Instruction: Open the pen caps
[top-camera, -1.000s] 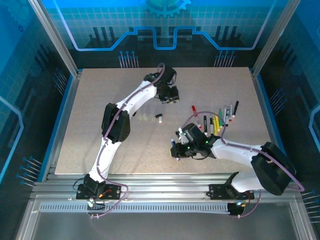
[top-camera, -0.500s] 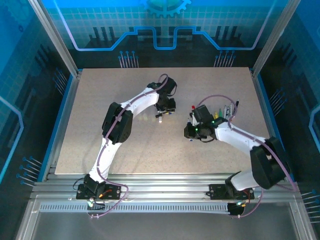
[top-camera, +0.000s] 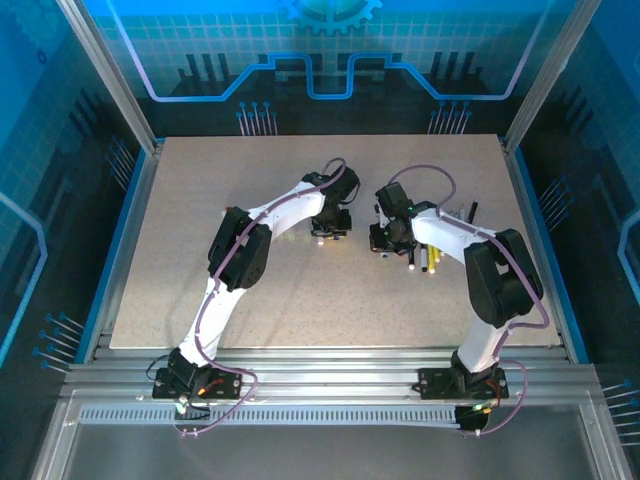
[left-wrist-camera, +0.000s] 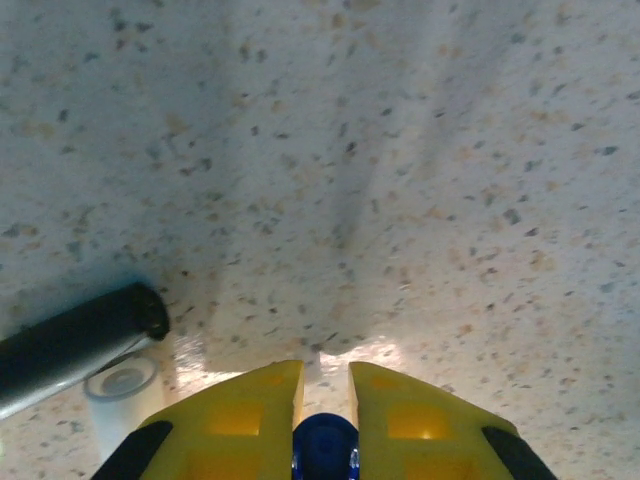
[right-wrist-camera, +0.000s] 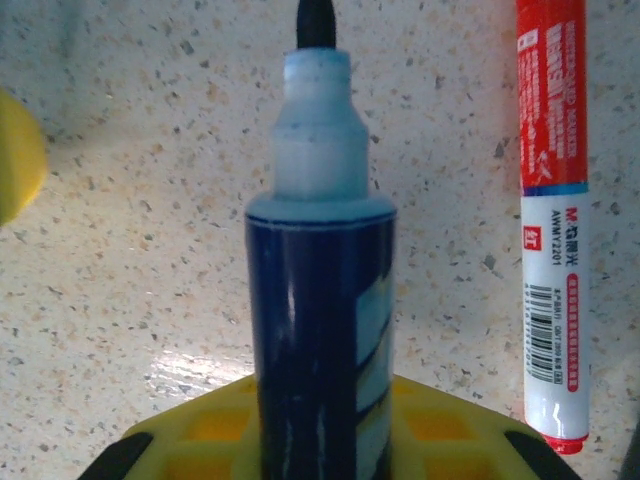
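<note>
- Top view: left arm (top-camera: 280, 205) and right arm (top-camera: 455, 235) meet mid-counter (top-camera: 190, 230), with spare pens (top-camera: 432, 262) just beside the right wrist.
- Left wrist: left fingers (left-wrist-camera: 250, 410) nearly together, pinching a blue cap (left-wrist-camera: 325, 448). A black cap (left-wrist-camera: 70, 345) lies nearby.
- Right wrist: right fingers (right-wrist-camera: 430, 425) clamp an uncapped blue marker (right-wrist-camera: 320, 330), tip bare. A red marker (right-wrist-camera: 550, 220) lies alongside.

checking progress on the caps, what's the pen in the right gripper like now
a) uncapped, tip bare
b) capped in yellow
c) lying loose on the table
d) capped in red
A: in the right wrist view the right gripper is shut on the blue pen, whose dark tip stands bare with no cap on it.
</note>
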